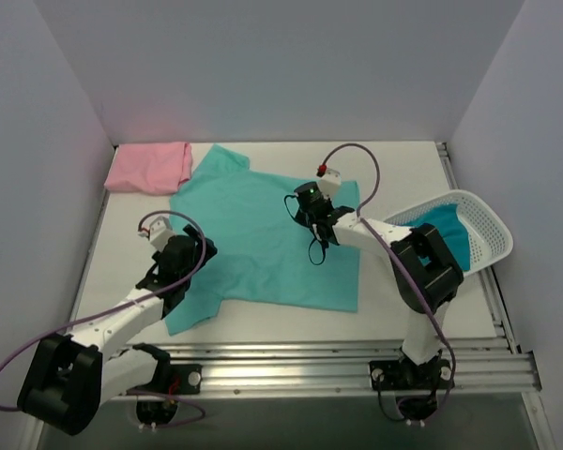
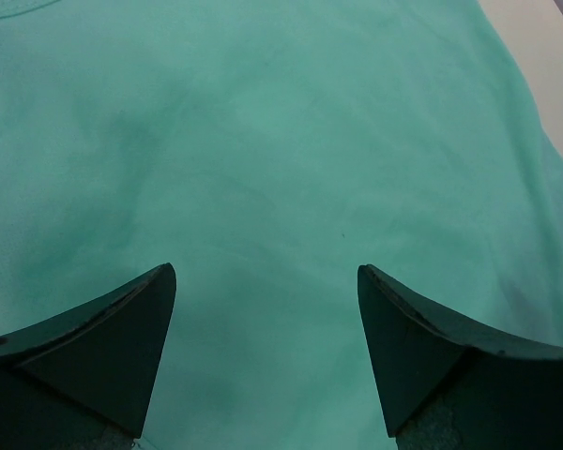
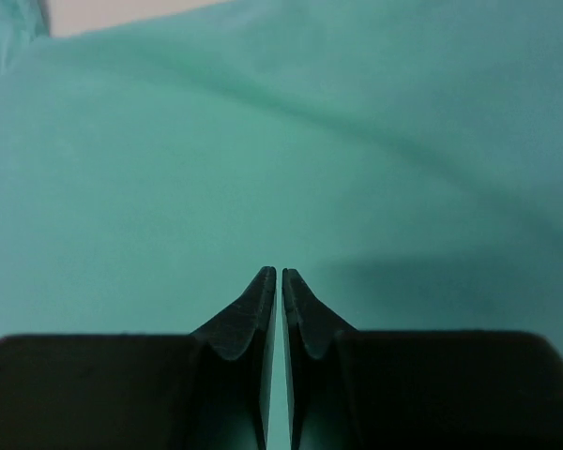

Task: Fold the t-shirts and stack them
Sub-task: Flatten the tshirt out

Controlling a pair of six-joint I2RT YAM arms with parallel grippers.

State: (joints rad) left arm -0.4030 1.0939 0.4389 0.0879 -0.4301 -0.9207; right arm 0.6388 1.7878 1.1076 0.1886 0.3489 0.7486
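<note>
Tools first: left tool [image 2: 266, 270] hovers nearest, fingers spread wide over the lower left of the mint-green tee [image 1: 263, 234], which lies open and flat in the middle of the table [image 1: 403, 178]. Right tool [image 3: 279, 274] sits further up, over the tee's far right part toward the hem, fingers pressed together, no cloth visibly caught between them. Tee looks thin, light and floppy, so I'd guess it drags and wrinkles easily. Best pinch is a hem corner or sleeve edge, not the middle. Off right, the teal tee [image 1: 448, 234] slumps in the white mesh basket [image 1: 493, 230]. Far left corner: pink tee [image 1: 150, 167], folded.
</note>
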